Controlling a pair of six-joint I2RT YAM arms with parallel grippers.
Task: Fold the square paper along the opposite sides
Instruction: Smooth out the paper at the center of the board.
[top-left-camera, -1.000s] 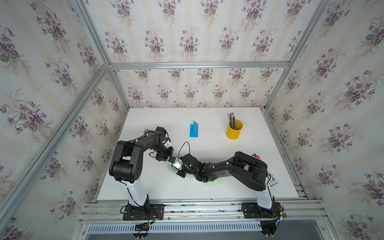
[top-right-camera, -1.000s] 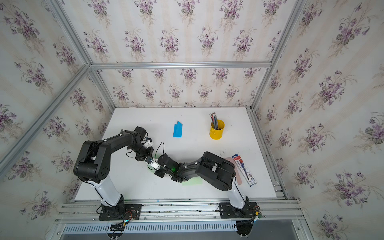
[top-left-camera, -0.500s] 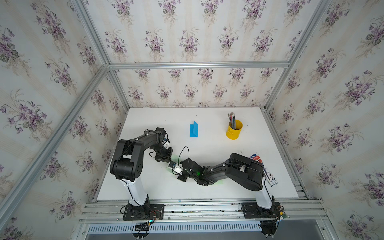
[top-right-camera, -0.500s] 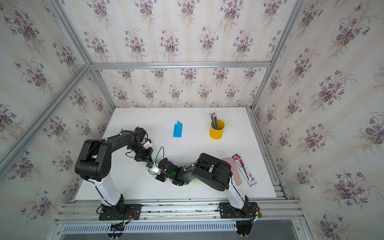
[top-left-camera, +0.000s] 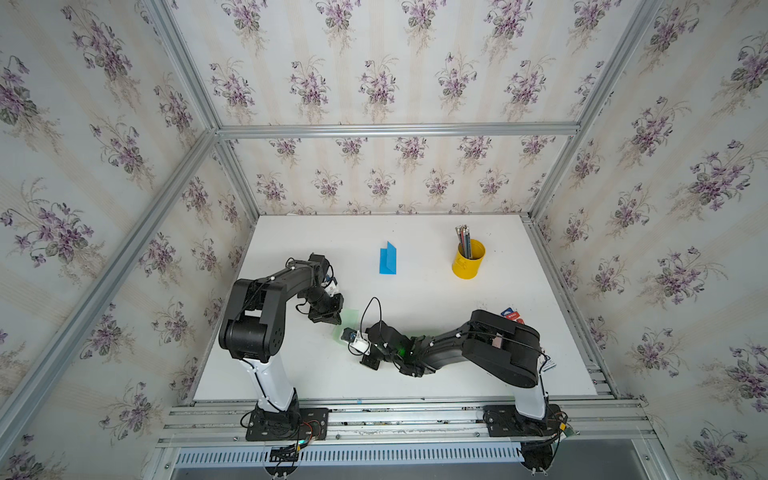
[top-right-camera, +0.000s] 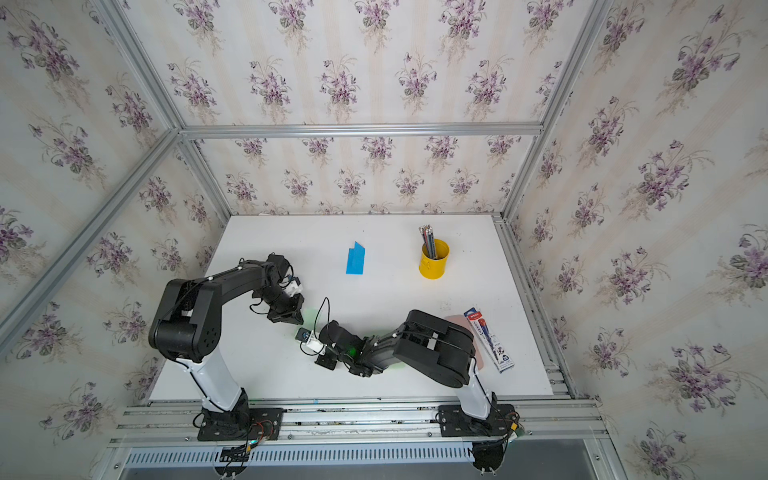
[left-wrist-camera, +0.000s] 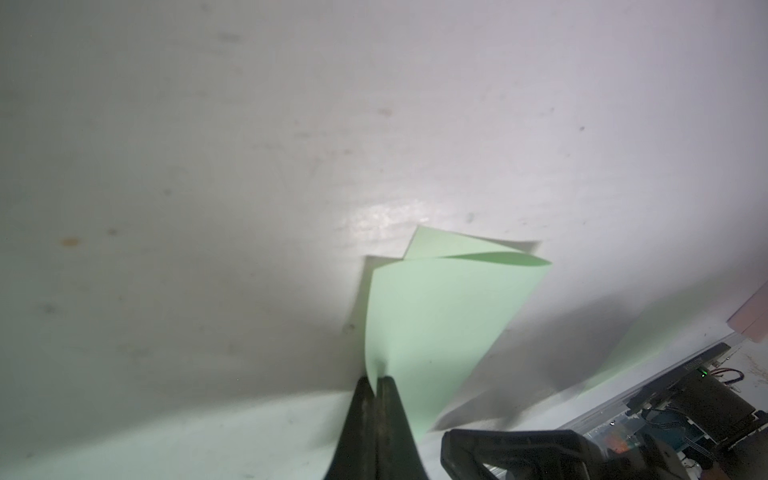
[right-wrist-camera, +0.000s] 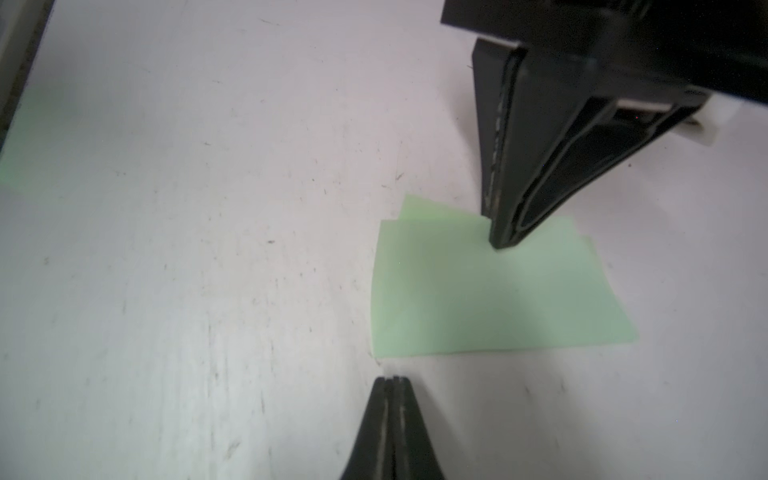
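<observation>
Table (top-left-camera: 419, 286): white top, closed in by wallpapered walls on three sides, with an aluminium rail (top-left-camera: 374, 409) along the front edge. There is bare room along the back and at the front left corner.
Right arm (top-left-camera: 498, 349): lies low across the front middle, reaching toward the left.
Left arm (top-left-camera: 266, 299): bends in from the left edge toward the centre.
Yellow cup (top-left-camera: 468, 259): upright at back right, holding pencils, well apart from both arms.
Blue paper (top-left-camera: 387, 259): folded, at back centre, with open table around it.
Green paper (right-wrist-camera: 478, 299): folded over in two layers whose edges are not flush. It lies left of centre between the two grippers.
Left gripper (left-wrist-camera: 376, 380): jaws closed together, tips set on the paper's offset edges. Whether a layer is nipped cannot be told.
Right gripper (right-wrist-camera: 392, 379): jaws closed on nothing, just short of the paper's fold edge and not touching it.
</observation>
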